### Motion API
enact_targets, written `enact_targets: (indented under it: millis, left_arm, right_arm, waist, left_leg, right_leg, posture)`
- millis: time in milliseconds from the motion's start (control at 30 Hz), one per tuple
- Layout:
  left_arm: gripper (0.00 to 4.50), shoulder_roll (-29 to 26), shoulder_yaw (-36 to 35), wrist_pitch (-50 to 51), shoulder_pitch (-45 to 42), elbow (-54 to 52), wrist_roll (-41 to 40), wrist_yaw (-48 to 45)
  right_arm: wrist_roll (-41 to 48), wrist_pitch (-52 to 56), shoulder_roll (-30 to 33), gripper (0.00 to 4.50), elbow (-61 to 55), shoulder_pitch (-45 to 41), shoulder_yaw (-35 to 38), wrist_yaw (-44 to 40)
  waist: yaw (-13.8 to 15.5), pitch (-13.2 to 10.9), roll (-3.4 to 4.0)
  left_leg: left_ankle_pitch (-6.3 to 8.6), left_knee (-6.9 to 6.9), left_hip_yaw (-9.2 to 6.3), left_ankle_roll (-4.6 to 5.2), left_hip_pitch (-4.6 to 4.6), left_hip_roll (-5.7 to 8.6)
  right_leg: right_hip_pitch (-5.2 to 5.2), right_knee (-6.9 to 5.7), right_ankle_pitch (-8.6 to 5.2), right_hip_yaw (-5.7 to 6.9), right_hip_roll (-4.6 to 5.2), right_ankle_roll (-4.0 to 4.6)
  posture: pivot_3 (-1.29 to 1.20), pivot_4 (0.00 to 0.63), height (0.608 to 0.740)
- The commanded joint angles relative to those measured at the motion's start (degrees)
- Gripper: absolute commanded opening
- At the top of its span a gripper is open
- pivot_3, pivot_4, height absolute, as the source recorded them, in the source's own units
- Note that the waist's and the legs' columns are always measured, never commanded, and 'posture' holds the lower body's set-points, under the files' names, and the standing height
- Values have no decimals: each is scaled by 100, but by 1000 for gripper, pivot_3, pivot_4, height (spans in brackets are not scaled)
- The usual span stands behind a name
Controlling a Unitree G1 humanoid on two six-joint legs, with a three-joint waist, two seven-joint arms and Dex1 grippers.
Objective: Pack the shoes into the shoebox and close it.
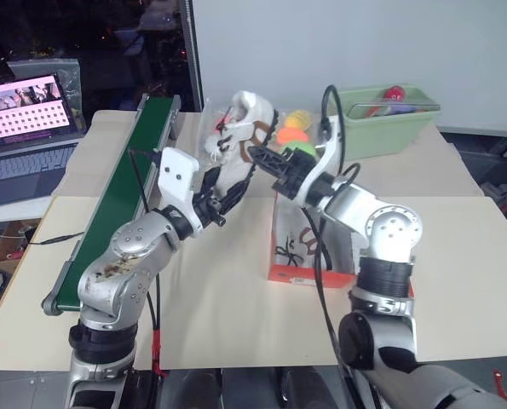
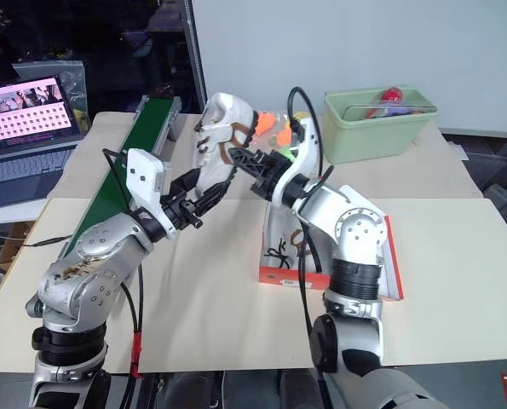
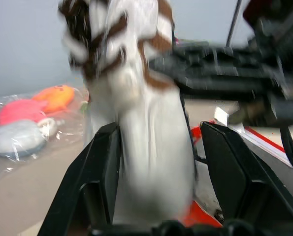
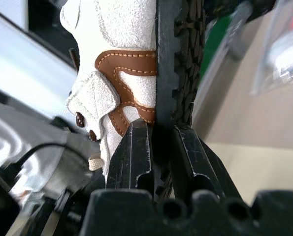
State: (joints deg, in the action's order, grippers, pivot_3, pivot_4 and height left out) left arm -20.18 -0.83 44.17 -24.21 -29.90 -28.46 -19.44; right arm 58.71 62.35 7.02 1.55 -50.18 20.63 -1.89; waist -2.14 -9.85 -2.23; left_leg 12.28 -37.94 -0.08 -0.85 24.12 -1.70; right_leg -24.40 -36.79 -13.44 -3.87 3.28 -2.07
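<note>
Handing off the white suede sneaker with brown trim (image 2: 219, 136): my right gripper (image 4: 156, 135) pinches its sole, left gripper (image 3: 158, 162) spread around it, letting go.

White sneaker (image 2: 219, 136) with brown trim and a dark sole; red-orange shoebox (image 2: 279, 274); pale green bin (image 2: 372, 136); dark green conveyor belt (image 2: 121, 175); beige worktop (image 2: 210, 290).

We see a white suede-like sneaker (image 4: 121, 44), matt and napped, with smooth brown stitched leather trim and a dark rough rubber sole. The red-orange cardboard shoebox (image 2: 274, 274) looks matt. Clear glossy plastic (image 3: 18, 142) wraps soft toys.
</note>
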Motion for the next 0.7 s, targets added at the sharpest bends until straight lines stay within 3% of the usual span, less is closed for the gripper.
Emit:
enact_targets:
  millis: [33, 133, 333, 700]
  left_arm:
    - [2678, -13, 74, 13, 41, -253, -106, -94]
    - [2678, -64, 69, 30, 105, -288, -165, -177]
    - [2678, -185, 41, -19, 152, -236, -178, -291]
    - [2678, -163, 25, 14, 190, -306, -164, -214]
  right_arm:
    - [-88, 27, 819, 175, 181, -398, 215, -214]
    - [-430, 528, 1626, 175, 599, -538, -76, -402]
    - [-735, 1711, 2368, 175, 1177, -652, -699, -801]
    - [-1459, 2181, 2378, 175, 1334, -153, -1675, -1600]
  waist:
    - [0, 0, 0]
    - [-21, -1, 3]
    - [-97, -2, 4]
    - [-2, -2, 4]
  left_leg:
    - [0, 0, 0, 0, 1, -1]
    - [1, 2, 1, 2, 3, -4]
    - [1, 3, 7, 2, -5, -10]
    - [1, 2, 4, 3, -1, -6]
  right_leg:
    - [0, 3, 0, 1, -1, 0]
    - [-1, 6, 0, 1, -5, 0]
    - [-1, 1, -1, -10, -14, 2]
    - [4, 9, -1, -7, -10, -1]
  posture:
    - [0, 150, 729]
    - [0, 150, 729]
    - [0, 150, 729]
    - [0, 150, 729]
